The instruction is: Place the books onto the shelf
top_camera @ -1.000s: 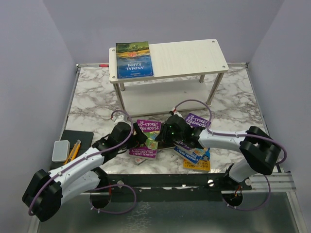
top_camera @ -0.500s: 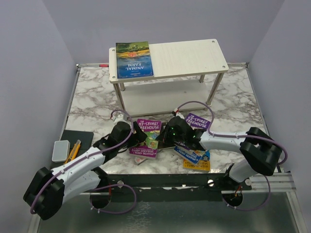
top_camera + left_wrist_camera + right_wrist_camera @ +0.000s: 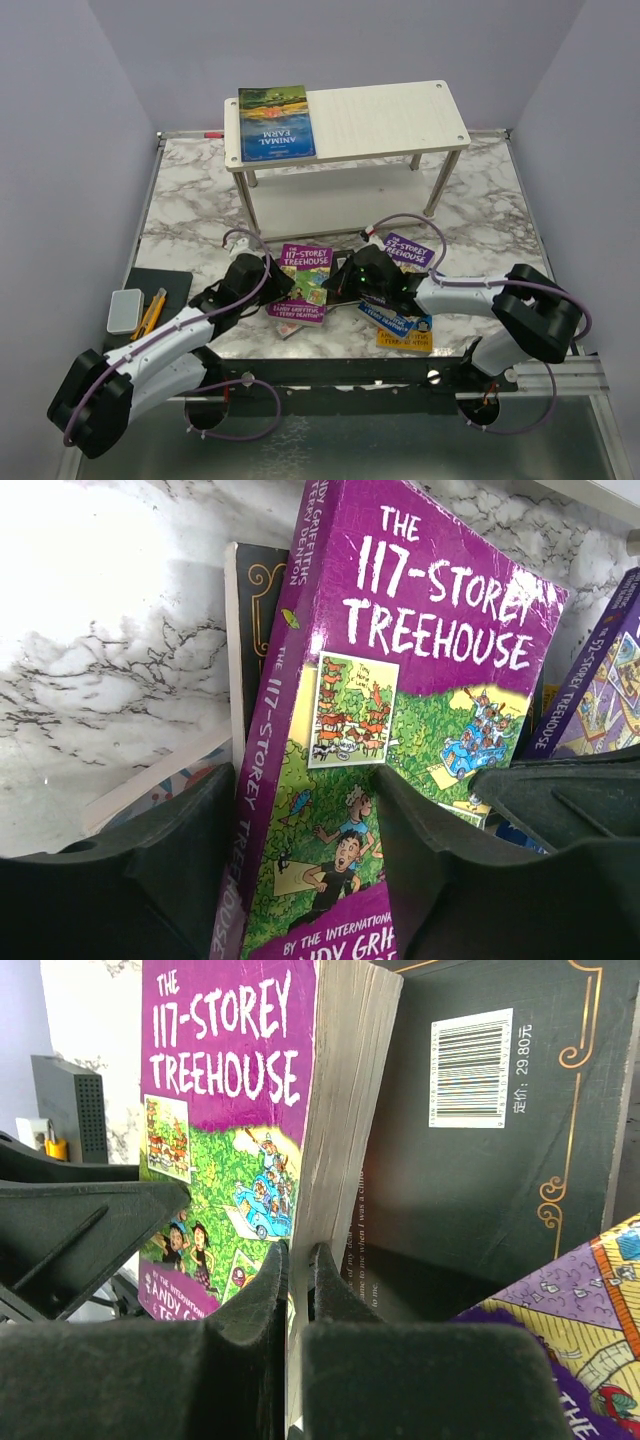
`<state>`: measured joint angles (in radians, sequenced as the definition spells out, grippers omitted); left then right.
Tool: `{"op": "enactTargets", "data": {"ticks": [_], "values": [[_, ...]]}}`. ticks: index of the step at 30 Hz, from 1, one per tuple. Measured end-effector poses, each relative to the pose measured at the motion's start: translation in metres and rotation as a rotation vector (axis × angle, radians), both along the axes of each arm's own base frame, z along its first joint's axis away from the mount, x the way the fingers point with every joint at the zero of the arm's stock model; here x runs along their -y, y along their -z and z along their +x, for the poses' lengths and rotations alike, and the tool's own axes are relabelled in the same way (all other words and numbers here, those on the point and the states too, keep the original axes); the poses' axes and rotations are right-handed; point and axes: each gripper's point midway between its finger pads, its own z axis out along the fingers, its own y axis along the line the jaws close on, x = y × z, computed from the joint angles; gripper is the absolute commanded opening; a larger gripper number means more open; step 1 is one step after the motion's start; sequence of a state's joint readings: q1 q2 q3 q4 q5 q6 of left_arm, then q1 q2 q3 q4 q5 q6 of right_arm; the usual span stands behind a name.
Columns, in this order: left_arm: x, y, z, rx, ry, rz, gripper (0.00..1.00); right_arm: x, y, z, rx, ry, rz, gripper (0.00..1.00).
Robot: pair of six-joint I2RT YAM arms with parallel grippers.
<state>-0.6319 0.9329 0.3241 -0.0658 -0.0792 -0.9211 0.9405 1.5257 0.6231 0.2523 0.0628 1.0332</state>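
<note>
left gripper [image 3: 300, 780] straddles the spine end of the purple book [image 3: 305, 283], grip unclear. tilted on the table [image 3: 200, 220] before the shelf [image 3: 390, 115], it looks light and floppy: hold near the spine. right gripper [image 3: 297, 1255] clamps its page edge.

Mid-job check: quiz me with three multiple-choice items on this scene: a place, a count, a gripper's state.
1. Where does Animal Farm lie? A) top tier of the shelf, left end B) lower tier C) marble table
2. How many books are on the shelf? A) three B) one C) none
3. The right gripper is: A) wide open B) out of view C) shut on the 117-Storey Treehouse
Key: A, it lies at the top board's left end; B, only Animal Farm is there; C, its fingers pinch that book's edge.
</note>
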Motion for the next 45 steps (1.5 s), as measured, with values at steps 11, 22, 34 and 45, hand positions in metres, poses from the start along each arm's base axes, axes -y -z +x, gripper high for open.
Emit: {"op": "enactTargets", "data": {"ticks": [11,22,34,45], "values": [[0.001,-0.008,-0.009,-0.019,-0.004,-0.058,0.43,0.004,-0.004,-0.001,0.034,0.013,0.066,0.01],[0.015,-0.031,-0.023,-0.03,0.043,-0.184,0.43,0.016,-0.007,-0.009,0.045,0.012,0.082,0.01],[0.035,-0.058,-0.021,-0.009,0.063,-0.342,0.63,0.014,-0.008,-0.025,0.028,-0.045,0.149,0.01],[0.05,-0.079,-0.025,0.011,0.125,-0.43,0.33,0.01,-0.008,-0.031,0.0,-0.072,0.171,0.01]]}}
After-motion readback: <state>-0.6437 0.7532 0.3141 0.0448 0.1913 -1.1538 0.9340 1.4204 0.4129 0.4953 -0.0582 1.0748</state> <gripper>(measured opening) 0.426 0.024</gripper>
